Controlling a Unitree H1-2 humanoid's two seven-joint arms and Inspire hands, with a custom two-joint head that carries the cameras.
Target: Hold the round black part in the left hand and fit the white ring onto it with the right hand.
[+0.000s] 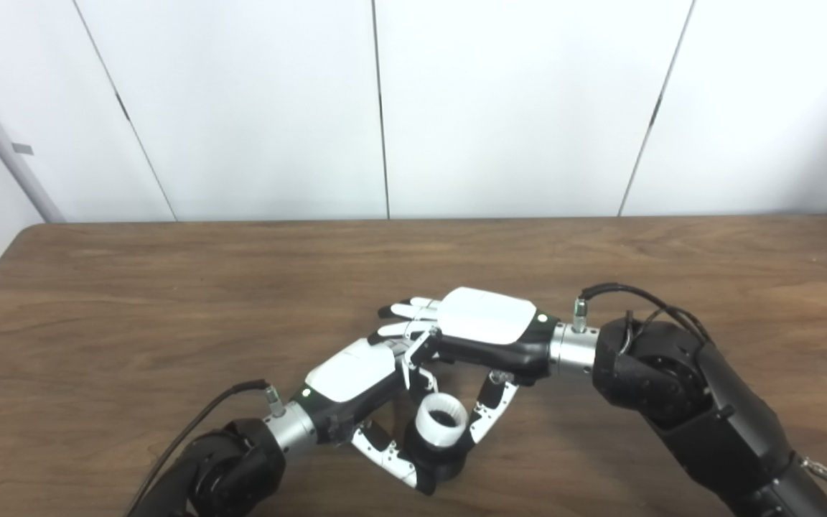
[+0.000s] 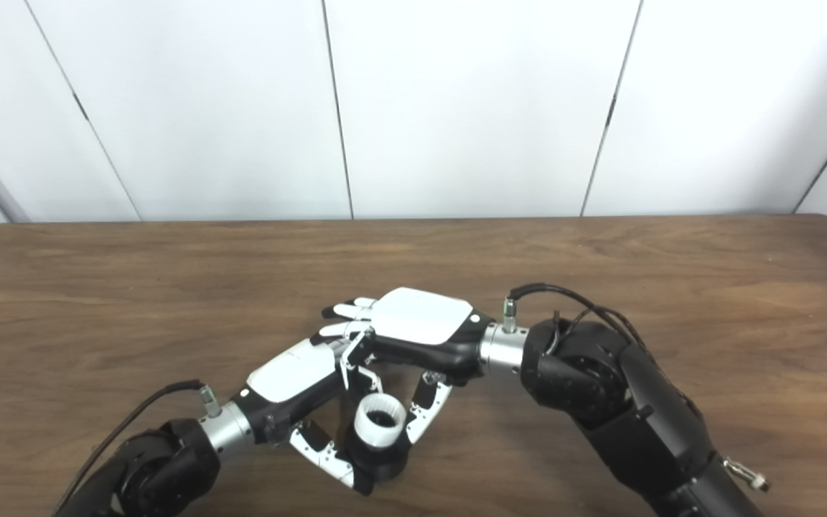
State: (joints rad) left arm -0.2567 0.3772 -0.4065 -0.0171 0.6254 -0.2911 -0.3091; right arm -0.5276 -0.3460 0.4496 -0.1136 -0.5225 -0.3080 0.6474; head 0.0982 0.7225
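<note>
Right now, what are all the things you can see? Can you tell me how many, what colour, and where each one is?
white ring: one, white, sitting on top of the black part, near the front middle of the table.
round black part: one, black, under the ring, held by the left hand.
table: one, brown wood, filling the lower part of the view.
wall panels: several, white, behind the table.
left hand: one, white and black, closed around the black part.
right hand: one, white and black, just above and behind the ring, thumb down beside it; whether it grips the ring is unclear.
</note>
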